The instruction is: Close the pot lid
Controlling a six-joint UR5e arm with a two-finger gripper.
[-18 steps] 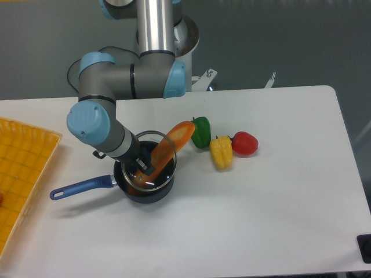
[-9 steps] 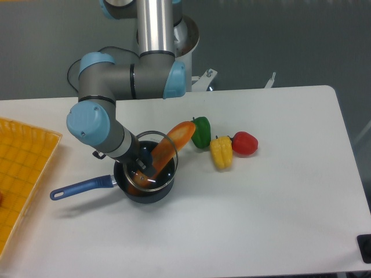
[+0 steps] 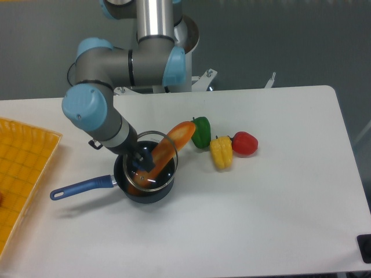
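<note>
The dark pot (image 3: 125,184) sits left of the table's middle, with its long blue handle (image 3: 81,187) pointing left. An orange carrot (image 3: 174,142) stands slanted in it and sticks out over the far right rim. The glass pot lid (image 3: 167,172) lies tilted over the pot's mouth, against the carrot. Its blue knob (image 3: 146,156) shows near the middle. My gripper (image 3: 138,160) reaches down from the upper left to the knob. Its dark fingers blend with the pot, so I cannot tell whether they are open or shut.
A green pepper (image 3: 201,132), a yellow pepper (image 3: 221,152) and a red pepper (image 3: 244,143) lie in a row just right of the pot. A yellow mesh tray (image 3: 23,168) lies at the table's left edge.
My arm's wrist has moved a little up and to the left. The lid, carrot and pot stay where they were.
</note>
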